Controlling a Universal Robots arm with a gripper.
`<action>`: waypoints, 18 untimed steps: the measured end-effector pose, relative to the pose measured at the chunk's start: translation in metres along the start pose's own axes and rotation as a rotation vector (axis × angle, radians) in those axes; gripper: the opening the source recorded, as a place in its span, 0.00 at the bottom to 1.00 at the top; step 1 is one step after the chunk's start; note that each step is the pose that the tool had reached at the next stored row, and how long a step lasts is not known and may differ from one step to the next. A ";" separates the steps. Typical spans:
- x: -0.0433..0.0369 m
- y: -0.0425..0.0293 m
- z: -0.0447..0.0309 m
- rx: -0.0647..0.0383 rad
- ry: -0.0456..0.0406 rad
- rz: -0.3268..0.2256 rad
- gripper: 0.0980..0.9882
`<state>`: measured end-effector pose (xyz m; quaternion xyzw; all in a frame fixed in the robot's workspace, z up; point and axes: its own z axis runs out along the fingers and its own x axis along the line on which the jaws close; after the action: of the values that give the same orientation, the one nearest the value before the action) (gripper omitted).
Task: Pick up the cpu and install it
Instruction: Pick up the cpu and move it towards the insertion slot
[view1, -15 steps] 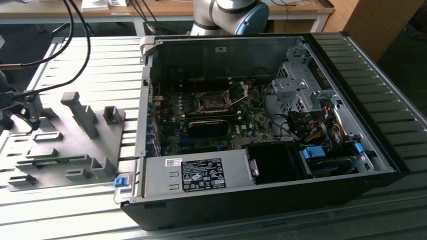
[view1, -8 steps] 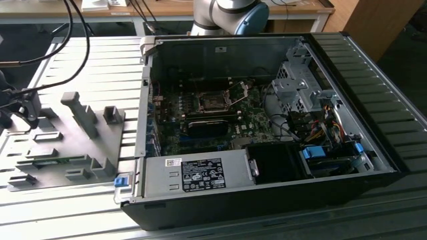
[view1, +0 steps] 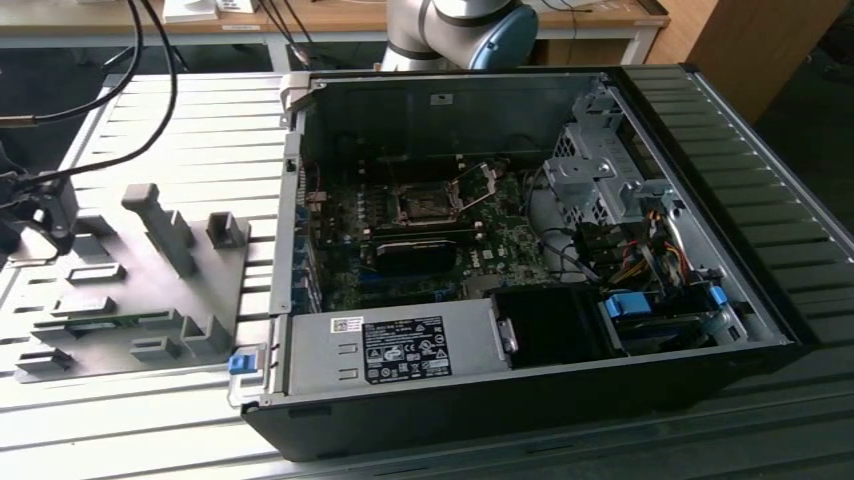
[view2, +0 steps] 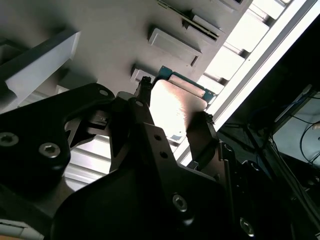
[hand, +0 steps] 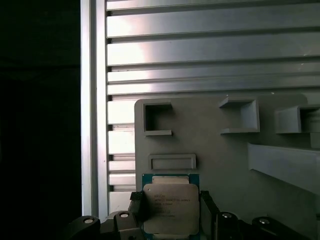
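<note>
At the exterior view's far left, the jaws hang low over the far-left corner of a grey plate (view1: 147, 300) that lies on the slatted metal table (view1: 174, 120). Both wrist views show the cpu (hand: 171, 207) (view2: 176, 107) there, silver top up and green rim showing. It sits between the two dark fingers (hand: 206, 210) (view2: 145, 100), which press against its opposite edges, so the jaws are closed on it to its own width. It is raised off the plate. A shallow empty recess (hand: 172, 161) lies just beyond the cpu, with open-sided blocks (hand: 157, 119) farther on. To the right in the exterior view, upright blocks (view1: 163, 225) stand on the plate. Further right an open case (view1: 441, 100) lies on its side, well apart from the jaws. Its board (view1: 400, 275) carries the socket (view1: 424, 205), metal frame swung up. A power supply (view1: 394, 350) sits along the near wall, with drive bays (view1: 601, 170) at the right.
</note>
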<state>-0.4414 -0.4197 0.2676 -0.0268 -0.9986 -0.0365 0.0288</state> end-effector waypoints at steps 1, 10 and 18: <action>0.0001 0.0001 -0.0009 0.000 0.0000 0.000 0.49; 0.0004 0.0004 -0.0061 0.000 -0.0001 0.000 0.49; 0.0006 0.0008 -0.0104 0.000 0.0000 0.000 0.49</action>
<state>-0.4414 -0.4197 0.2780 -0.0268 -0.9986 -0.0365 0.0288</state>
